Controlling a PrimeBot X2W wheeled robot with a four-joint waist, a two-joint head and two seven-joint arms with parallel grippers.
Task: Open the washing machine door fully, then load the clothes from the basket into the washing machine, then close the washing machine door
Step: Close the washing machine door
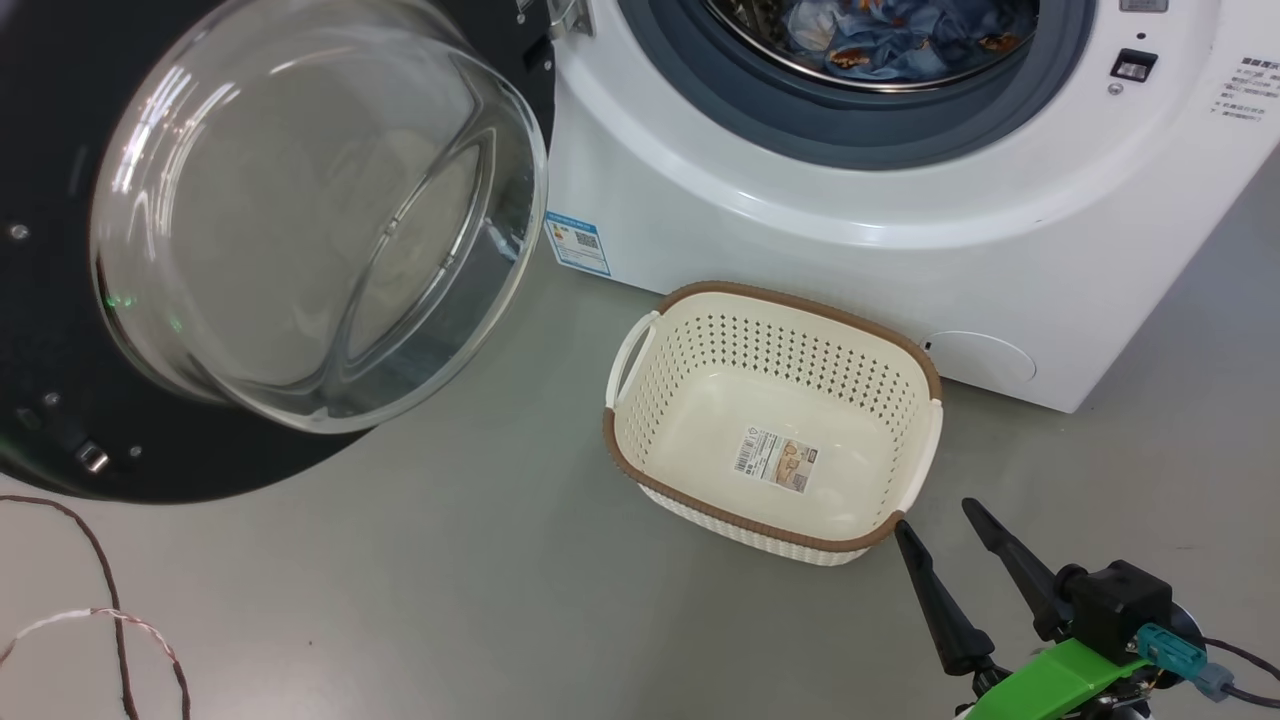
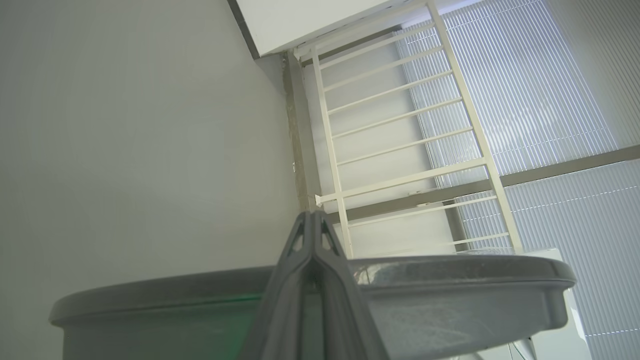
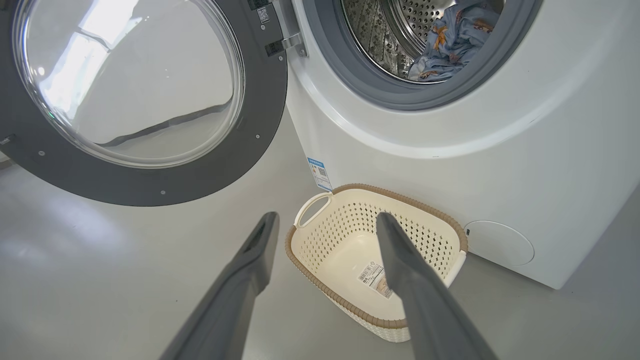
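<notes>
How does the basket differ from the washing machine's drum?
The basket is empty except for its label sticker; the drum holds the blue clothes. The basket is cream plastic with a brown rim; the drum is bare steel. The basket opens upward on the floor; the drum opens sideways, inside a grey gasket. Both have perforated walls.

Washing machine [image 1: 820,260]: one.
Door [image 1: 200,470]: one.
Basket [image 1: 780,345]: one, with two handles [image 1: 630,352].
Clothes [image 1: 900,40]: one bundle; the pieces in it cannot be counted.
Grippers: two, left gripper [image 2: 311,216] and right gripper [image 1: 934,514].
Labels: two, blue label [image 1: 578,243] and basket sticker [image 1: 777,460].
Floor cords: two, brown cord [image 1: 100,560] and pale cord [image 1: 60,620].
</notes>
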